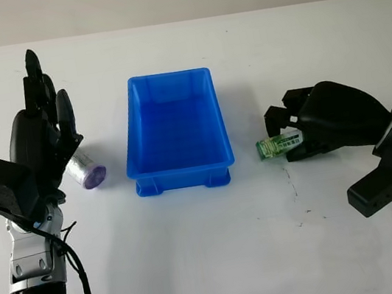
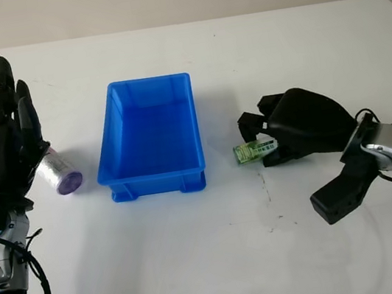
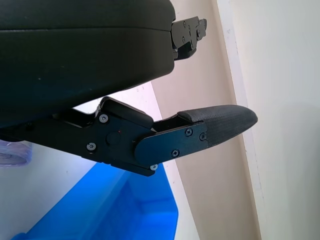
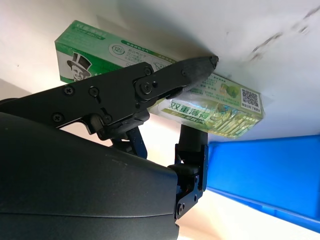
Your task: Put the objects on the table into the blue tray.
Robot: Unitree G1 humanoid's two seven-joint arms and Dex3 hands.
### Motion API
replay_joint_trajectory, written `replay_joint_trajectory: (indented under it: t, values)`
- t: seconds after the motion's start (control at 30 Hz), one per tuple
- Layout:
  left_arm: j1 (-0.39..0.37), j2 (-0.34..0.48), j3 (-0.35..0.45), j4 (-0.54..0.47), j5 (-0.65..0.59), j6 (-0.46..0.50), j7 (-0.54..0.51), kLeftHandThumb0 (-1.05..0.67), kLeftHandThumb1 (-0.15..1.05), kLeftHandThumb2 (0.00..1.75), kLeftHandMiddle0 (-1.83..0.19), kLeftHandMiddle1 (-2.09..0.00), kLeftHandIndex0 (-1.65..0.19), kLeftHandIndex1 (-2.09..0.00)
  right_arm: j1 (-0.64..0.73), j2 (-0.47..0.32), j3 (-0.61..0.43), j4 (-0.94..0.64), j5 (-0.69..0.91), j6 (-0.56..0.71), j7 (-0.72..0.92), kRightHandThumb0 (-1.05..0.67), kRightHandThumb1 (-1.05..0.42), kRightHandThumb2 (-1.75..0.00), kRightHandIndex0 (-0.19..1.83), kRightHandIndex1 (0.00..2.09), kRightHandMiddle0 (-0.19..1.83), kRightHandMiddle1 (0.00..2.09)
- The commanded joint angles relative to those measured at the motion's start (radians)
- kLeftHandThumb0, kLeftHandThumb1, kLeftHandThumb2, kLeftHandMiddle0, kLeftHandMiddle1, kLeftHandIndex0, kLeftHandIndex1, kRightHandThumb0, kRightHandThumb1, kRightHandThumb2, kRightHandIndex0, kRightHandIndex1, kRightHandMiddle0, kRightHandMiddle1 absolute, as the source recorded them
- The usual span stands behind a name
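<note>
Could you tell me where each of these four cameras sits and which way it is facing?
Left eye view: on the head, looking down at the white table; the left arm enters from below, the right arm from the right.
Right eye view: same scene from a little aside, sharing the blue tray and purple-capped bottle.
Left wrist view: at the left hand, open beside the bottle, facing the tray.
Right wrist view: at the right hand, its fingers around the green box, tray beyond.
</note>
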State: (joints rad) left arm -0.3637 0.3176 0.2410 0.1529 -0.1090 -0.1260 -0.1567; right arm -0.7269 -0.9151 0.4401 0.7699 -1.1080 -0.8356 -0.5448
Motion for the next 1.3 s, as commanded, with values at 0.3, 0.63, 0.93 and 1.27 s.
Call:
replay_joint_trajectory:
  t: [0.3,0.63,0.93,1.27]
  values:
    - [-0.009,0.01,-0.001,-0.003,0.0,-0.005,-0.004,-0.83,1.05,0.7,0.19,0.0,0.19,0.0,-0.269,0.127,-0.04,0.125,0.136,0.082,-0.08,-0.41,-0.9,-0.05,0.95,2.01,0.82,1.93]
    - [-0.009,0.004,-0.003,-0.005,0.004,-0.003,0.007,-0.84,1.05,0.7,0.19,0.0,0.19,0.0,-0.47,0.294,0.004,0.221,0.16,0.135,-0.18,-0.44,-0.97,-0.08,1.2,2.09,1.03,2.09]
    - [-0.001,-0.002,0.001,-0.02,0.0,0.003,0.015,-0.83,1.05,0.69,0.19,0.0,0.19,0.0,-0.531,0.447,0.051,0.321,0.206,0.112,-0.149,-0.45,-1.05,-0.17,1.1,2.09,0.88,2.09]
    - [0.017,-0.007,-0.004,-0.059,0.007,0.028,0.039,-0.83,1.05,0.69,0.19,0.0,0.19,0.0,-0.512,0.567,0.073,0.381,0.28,0.06,0.041,-0.43,-1.05,-0.12,1.04,2.09,0.8,2.09]
